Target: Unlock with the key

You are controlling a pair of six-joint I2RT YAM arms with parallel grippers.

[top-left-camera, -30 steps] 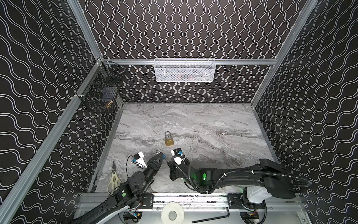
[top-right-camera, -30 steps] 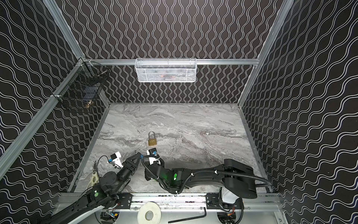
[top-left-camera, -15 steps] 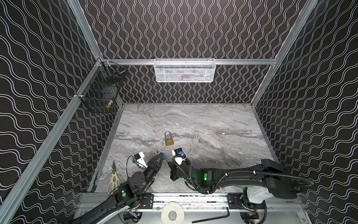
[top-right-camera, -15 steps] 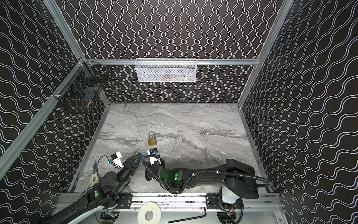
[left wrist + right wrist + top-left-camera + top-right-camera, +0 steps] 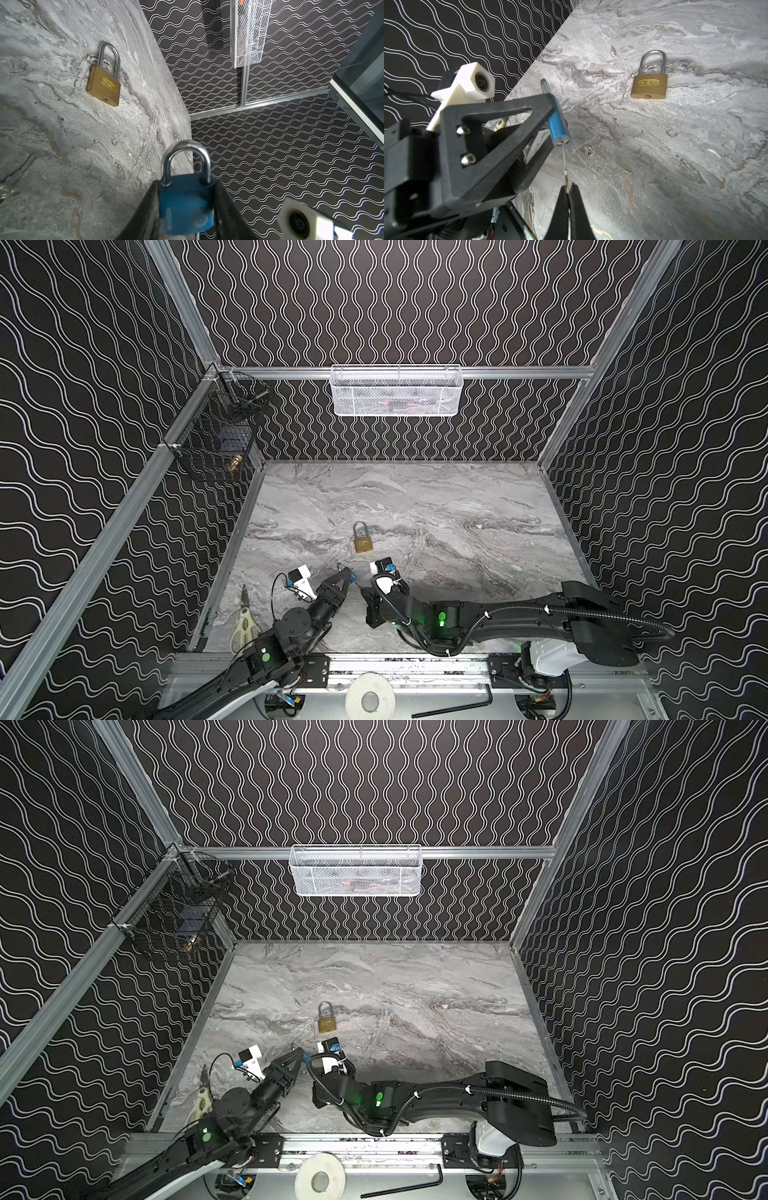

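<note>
My left gripper [image 5: 186,187] is shut on a blue padlock [image 5: 186,205] and holds it by its sides, well above the marble table, shackle pointing away from the arm. The padlock also shows in both top views [image 5: 352,576] [image 5: 306,1056]. My right gripper [image 5: 568,187] is shut on a thin silver key [image 5: 564,164]. The key is seen edge-on. Its tip meets the keyhole on the blue padlock's [image 5: 558,126] bottom face; how far it goes in I cannot tell. In a top view the right gripper [image 5: 365,593] sits just right of the padlock.
A brass padlock [image 5: 363,543] [image 5: 649,86] lies flat mid-table, beyond both grippers. A second key [image 5: 591,148] lies on the table under them. Scissors [image 5: 244,622] rest by the left wall. A white mesh basket [image 5: 397,391] and a black wire basket [image 5: 216,435] hang on the walls.
</note>
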